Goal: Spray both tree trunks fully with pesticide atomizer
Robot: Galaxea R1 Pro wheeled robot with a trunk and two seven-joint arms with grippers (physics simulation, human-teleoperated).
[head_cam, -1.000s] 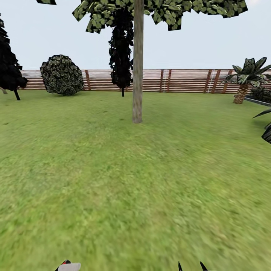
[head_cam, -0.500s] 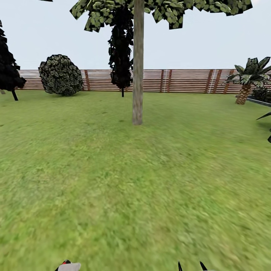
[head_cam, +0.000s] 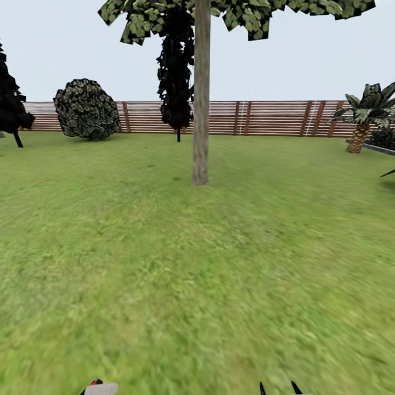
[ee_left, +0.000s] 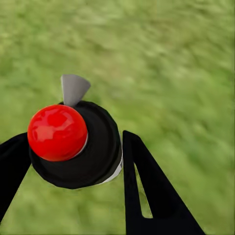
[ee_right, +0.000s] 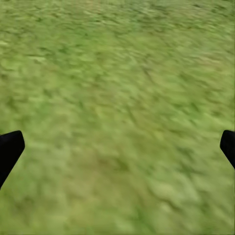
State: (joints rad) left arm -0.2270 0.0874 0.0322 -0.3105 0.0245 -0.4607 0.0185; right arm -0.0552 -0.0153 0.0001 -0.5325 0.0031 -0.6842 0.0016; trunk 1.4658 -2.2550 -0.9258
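Atomizer in hand, trunk ahead

Atomizer (ee_left: 81, 142) sits between the two dark fingers of the left pincer (ee_left: 73, 156), clamped on its round black body just below the red top (ee_left: 57, 132), with the grey nozzle (ee_left: 74, 88) pointing forward over the lawn (ee_left: 171, 63). Judging by its small size it should be light and stiff, but the rounded, smooth body could twist or slip in a two-finger hold; the grip low on the widest part, clear of the nozzle, looks like the sensible place. The right pincer (ee_right: 117, 147) is spread wide and holds nothing, with grass between its tips.

From the head camera, one trunk (head_cam: 201, 93) stands well ahead on the lawn, centred, with the fence (head_cam: 263, 117) far behind it. No whitish specks can be made out on the bark.

Much is cut off. Both pincers are mere slivers at the bottom edge of the head view. The tree's crown (head_cam: 247, 13) runs out of frame, and the bottle's lower half is hidden by its own top.
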